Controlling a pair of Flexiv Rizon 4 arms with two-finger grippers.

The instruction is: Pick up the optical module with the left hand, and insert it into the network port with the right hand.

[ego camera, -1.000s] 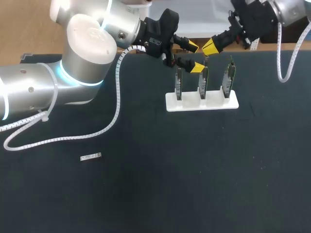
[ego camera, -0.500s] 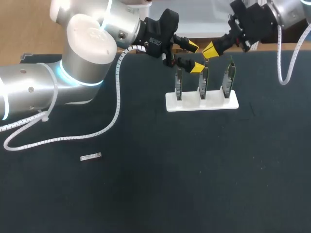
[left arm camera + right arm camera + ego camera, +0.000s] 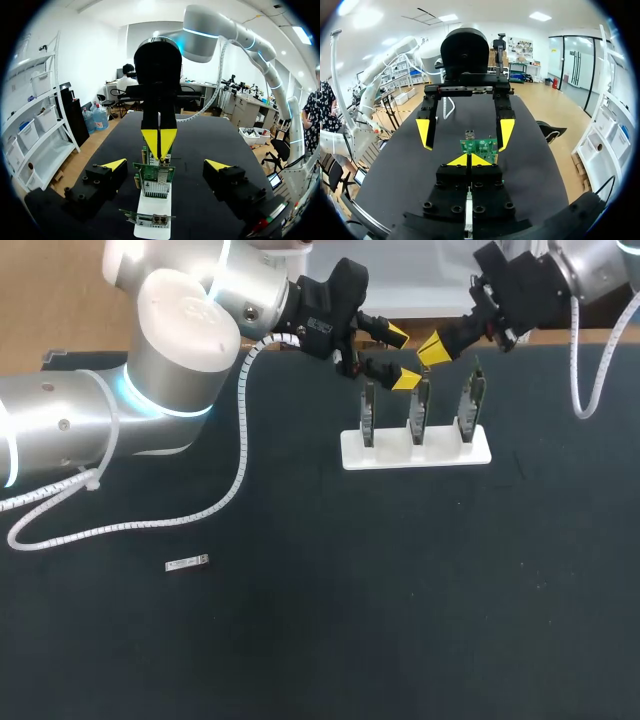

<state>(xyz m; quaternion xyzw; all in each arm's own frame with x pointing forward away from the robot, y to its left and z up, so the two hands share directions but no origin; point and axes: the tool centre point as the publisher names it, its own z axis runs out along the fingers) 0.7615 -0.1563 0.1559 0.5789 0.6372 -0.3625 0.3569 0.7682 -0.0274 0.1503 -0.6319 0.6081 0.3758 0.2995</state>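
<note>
Black table: left claw gapes empty, right claw pinched closed.

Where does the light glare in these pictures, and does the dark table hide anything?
Head view: glare whitens the left arm's rounded silver-white shell; the black table mat shows almost no shadows, yet the small silver module stands out. Left wrist view: the right arm's silver shell gleams. Right wrist view: the green circuit board is evenly lit.

Right gripper dropping
I'm easing my right gripper down, closer to the top of the middle card on the stand.
</note>
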